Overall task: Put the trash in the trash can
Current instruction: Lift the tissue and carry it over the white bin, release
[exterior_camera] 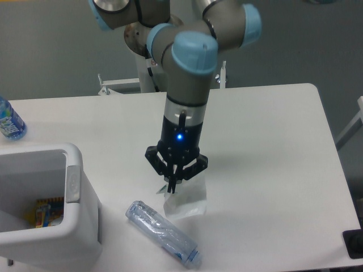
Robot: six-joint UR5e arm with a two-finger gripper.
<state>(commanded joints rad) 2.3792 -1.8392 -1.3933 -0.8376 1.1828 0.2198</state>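
Over the white table, the tool pinches a crumpled translucent wrapper.

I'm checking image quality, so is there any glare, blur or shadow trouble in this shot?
Fixed camera: soft overall, no harsh glare; faint shadows on the white table; the gripper shows a blue light; the translucent wrapper blends into the tabletop.

text: none legible | water bottle label: blue, print too small to read
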